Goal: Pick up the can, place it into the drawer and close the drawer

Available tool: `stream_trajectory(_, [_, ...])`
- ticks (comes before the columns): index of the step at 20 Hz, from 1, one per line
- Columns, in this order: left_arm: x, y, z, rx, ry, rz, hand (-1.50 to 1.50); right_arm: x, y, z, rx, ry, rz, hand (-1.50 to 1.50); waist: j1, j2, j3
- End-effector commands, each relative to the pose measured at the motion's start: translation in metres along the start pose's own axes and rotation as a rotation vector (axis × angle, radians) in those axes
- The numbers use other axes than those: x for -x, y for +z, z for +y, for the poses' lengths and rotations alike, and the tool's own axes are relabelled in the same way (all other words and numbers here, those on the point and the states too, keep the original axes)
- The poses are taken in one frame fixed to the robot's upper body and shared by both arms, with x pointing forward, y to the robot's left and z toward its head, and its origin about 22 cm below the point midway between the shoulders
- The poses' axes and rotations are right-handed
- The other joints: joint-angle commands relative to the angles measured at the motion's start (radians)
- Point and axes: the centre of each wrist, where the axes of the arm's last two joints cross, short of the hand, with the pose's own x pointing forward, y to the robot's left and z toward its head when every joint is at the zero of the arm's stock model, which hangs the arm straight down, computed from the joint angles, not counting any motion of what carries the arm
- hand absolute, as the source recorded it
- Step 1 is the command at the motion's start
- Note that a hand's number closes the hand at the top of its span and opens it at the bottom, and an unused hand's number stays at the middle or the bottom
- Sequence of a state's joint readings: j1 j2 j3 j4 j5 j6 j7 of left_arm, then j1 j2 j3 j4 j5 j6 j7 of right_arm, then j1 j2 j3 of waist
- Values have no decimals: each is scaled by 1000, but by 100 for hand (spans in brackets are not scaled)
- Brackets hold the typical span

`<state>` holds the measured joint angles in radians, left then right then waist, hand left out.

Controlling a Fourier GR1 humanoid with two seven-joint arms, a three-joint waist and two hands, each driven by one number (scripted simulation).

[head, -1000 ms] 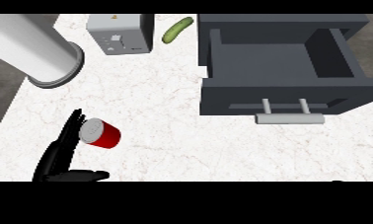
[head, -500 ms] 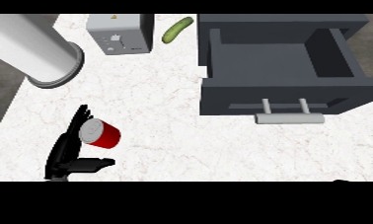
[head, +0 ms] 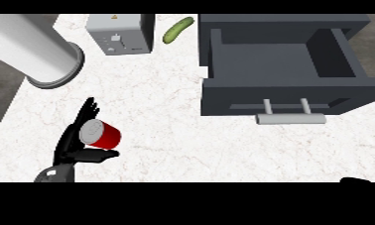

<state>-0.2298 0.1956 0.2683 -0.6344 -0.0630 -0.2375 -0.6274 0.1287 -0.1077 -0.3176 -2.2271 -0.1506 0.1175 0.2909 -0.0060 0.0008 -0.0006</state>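
The red can (head: 101, 135) with a silver top stands tilted on the white counter at the lower left. My left hand (head: 72, 142) is against its left side, fingers straight and pointing away from me, thumb stretched out just under the can. The dark grey drawer (head: 278, 99) is pulled open at the upper right, nothing inside it, its pale handle (head: 289, 118) facing me. Only a black sliver of my right hand (head: 357, 180) shows at the lower right corner.
A grey box-shaped appliance (head: 117, 33) stands at the back, with a green cucumber (head: 178, 29) beside it. A large white cylinder (head: 36, 50) lies at the upper left. The counter's left edge runs close to the white cylinder.
My left hand has shifted up and right against the can, and its thumb has risen to just beneath it. The can has barely moved. The drawer is as before.
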Motion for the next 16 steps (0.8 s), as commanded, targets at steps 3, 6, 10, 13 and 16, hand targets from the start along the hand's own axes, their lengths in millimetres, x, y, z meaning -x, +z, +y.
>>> stream_trajectory(3, [4, -21, -27, 120, 28, 2, -150, 1, -4, 9, -11, 7, -4, -150, -3, 1, 0])
stream_trajectory(6, [1, -25, -23, 141, 44, -1, 150, 3, -11, 16, -18, -10, -18, -150, -1, 1, 0])
stream_trajectory(10, [2, -28, -47, 195, 107, -14, 150, -14, 3, 21, -2, -3, -7, -150, 2, -1, 0])
stream_trajectory(13, [-6, -23, -19, 203, 112, -21, 150, -10, -6, -7, 13, -1, -3, -150, 4, -2, 1])
stream_trajectory(16, [-13, -54, -53, 149, 102, -63, 150, -6, 10, 7, 2, 5, -29, -150, -5, 1, 0])
